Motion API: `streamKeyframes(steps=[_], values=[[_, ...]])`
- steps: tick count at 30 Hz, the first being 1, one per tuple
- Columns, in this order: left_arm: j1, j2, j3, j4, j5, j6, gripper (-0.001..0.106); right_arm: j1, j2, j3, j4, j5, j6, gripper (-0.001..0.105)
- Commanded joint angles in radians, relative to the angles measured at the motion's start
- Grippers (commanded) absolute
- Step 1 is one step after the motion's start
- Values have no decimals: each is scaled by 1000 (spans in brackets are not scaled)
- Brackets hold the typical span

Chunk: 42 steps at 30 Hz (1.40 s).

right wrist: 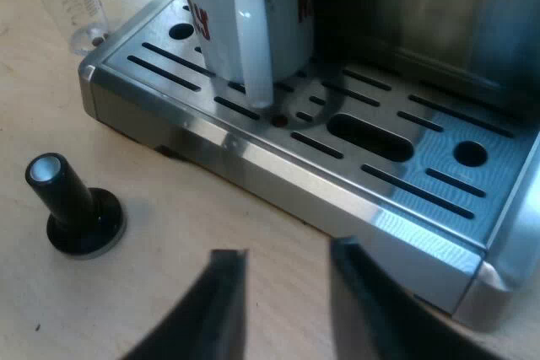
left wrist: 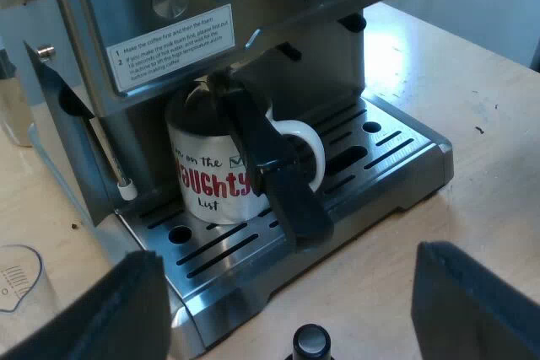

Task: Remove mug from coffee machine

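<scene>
Mug (left wrist: 211,179): we log it upright on the espresso machine's (left wrist: 253,6) drip tray (left wrist: 422,162). Left tool (left wrist: 291,305): fingers wide apart, before the machine. Right tool (right wrist: 287,292): fingers narrowly apart, empty, before the machine.

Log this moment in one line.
mug: on drip tray | left tool: open | right tool: open, short of mug handle | tamper: on table

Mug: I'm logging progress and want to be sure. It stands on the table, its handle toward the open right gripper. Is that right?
Not quite. The mug stands on the machine's drip tray, not on the table, as the right wrist view shows. The rest holds: its handle points toward the open right gripper.
</scene>
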Motion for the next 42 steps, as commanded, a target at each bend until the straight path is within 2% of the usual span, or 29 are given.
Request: streamKeyframes(steps=[1,4,12,31,42], values=[[-2,2,4,-14,-10,7,62,15,47,-13,-83,2,-10,54],[-2,2,12,-14,-10,7,62,19,101,-13,-149,2,-10,61],[-2,2,41,-14,-10,7,62,22,234,-13,-285,-1,23,60],[-2,2,55,-10,-10,7,62,22,595,-13,-783,-50,35,60],[-2,2,55,-10,-10,7,62,22,738,-15,-988,-69,35,60]])
